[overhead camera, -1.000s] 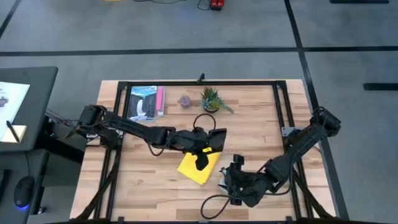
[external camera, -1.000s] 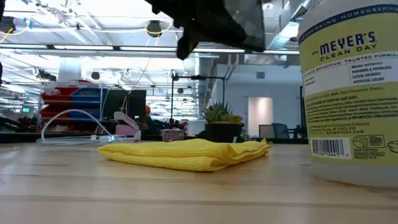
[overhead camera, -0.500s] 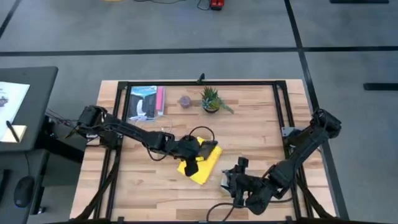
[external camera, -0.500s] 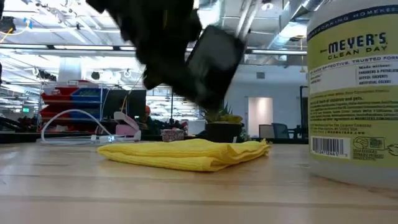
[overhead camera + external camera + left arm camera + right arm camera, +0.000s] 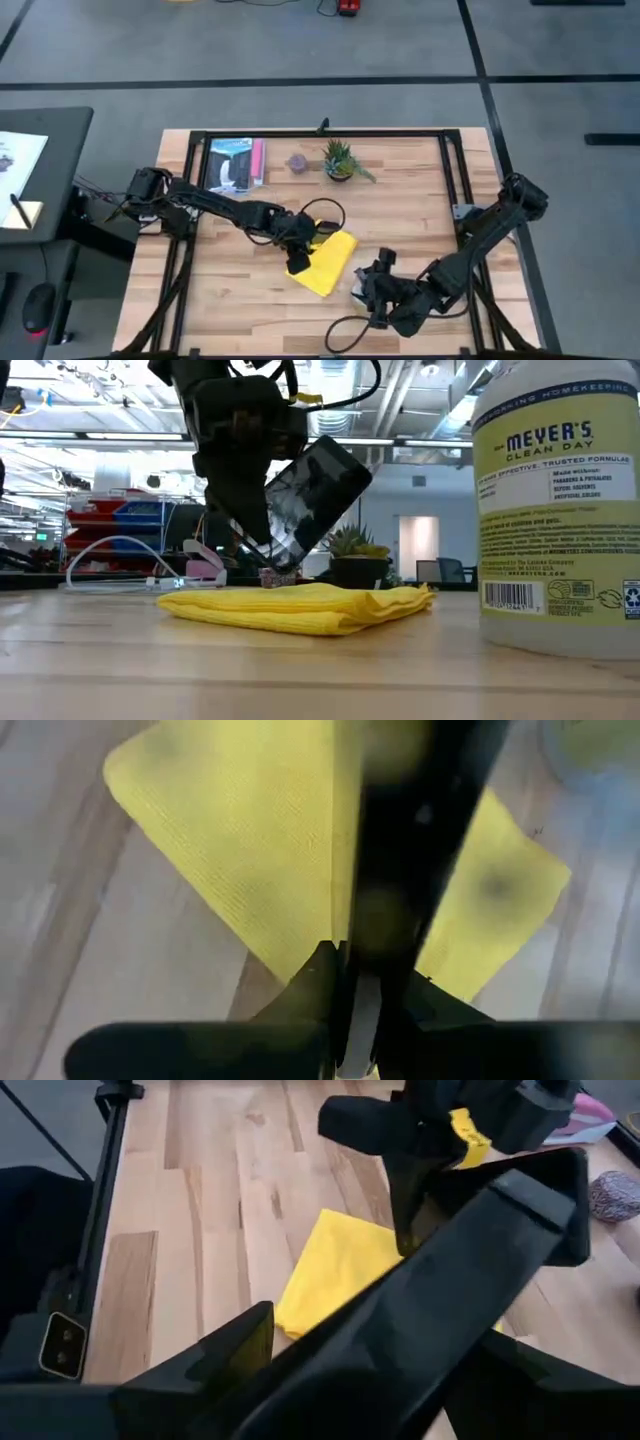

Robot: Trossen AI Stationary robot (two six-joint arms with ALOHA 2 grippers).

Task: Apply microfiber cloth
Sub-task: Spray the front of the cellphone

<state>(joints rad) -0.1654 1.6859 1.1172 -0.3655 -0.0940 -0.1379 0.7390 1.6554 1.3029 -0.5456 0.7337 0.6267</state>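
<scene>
The microfiber cloth (image 5: 324, 262) is bright yellow with a fine weave; the smartphone (image 5: 308, 495) is glossy black; the surface (image 5: 410, 205) is pale wood.

You've got the cloth (image 5: 324, 263) flat on the table (image 5: 420, 200), directly under the left gripper's fingers (image 5: 245, 510). The phone (image 5: 310, 495) sits tilted between those fingers, above the cloth. The canister (image 5: 560, 510) stands beside the cloth, by the right gripper (image 5: 372, 285). The plant (image 5: 338, 160) sits beyond the fingers, behind the cloth.
</scene>
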